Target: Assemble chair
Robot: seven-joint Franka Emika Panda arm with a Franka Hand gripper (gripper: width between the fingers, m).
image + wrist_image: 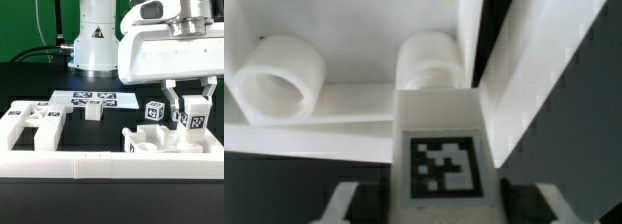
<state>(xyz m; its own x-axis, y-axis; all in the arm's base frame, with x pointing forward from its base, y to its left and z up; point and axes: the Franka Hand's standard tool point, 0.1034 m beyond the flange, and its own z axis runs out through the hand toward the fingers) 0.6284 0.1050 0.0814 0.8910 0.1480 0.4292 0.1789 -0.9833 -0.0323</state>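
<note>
Black tabletop (40, 200) against a green backdrop (25, 25), mid-assembly of a small white chair: at the exterior view's left a slotted panel (30, 122) lies flat behind the long border rail (60, 160). Next along, a small block (93, 110) stands at the near edge of the marker board (95, 97). Further right a tagged cube (152, 111) sits alone, apart from the arm. At the exterior view's right the gripper (190, 116) hangs fingers-down, pinching a tagged block (195, 124) between its two fingers (172, 104), so the jaws are pressed onto the block's sides rather than spread free. The block is upright, its long axis running straight down from the tool towards a socketed piece (150, 146) that rests just behind the rail. The wrist view shows the line-up: the tagged block (441, 140) reaches from between the fingers (358, 205) directly at one of two round sockets (434, 60), with the other (274, 88) off to one side. Whether the block's far end already touches the socketed piece cannot be told (the block itself hides the joint). The coming move appears to be opening the fingers to leave the block standing in the nearer socket.
</note>
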